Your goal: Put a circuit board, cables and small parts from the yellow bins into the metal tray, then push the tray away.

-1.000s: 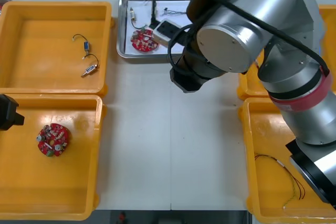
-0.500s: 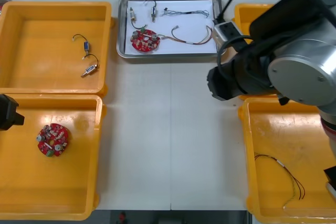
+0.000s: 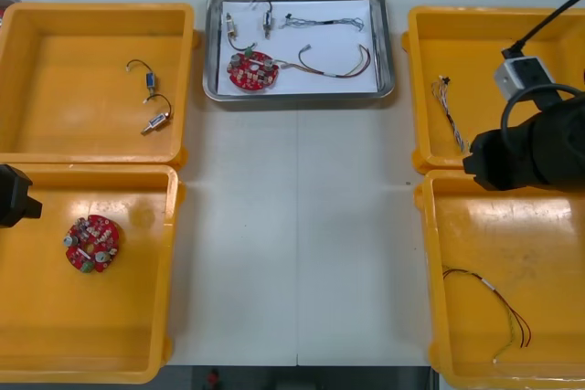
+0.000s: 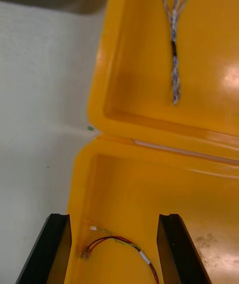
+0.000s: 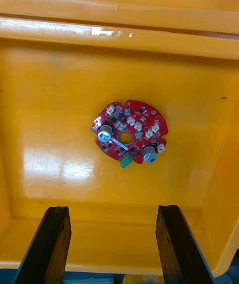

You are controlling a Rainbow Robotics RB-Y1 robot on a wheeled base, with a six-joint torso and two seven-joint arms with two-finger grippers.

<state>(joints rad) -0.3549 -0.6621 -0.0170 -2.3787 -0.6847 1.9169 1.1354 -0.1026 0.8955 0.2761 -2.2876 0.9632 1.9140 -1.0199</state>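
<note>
Metal tray (image 3: 302, 96) shiny-rimmed (white inside); round red board (image 3: 252, 70).

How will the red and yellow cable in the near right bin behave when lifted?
Probably floppy: the thin red and yellow cable lies in loose curves. Likely light, being so slender. The open right tool nearby may lose it.

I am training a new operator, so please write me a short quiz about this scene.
1. True or false: the metal tray already holds a round red circuit board.
2. Which lies in the far right yellow bin? A: a black cable. B: a twisted blue and white cable. C: a small metal part.
3. Fill the gap: the right gripper, over the near right yellow bin, and the parked left gripper, over the near left yellow bin, are both ___.
Key: 1 true; 2 B; 3 open.
</note>
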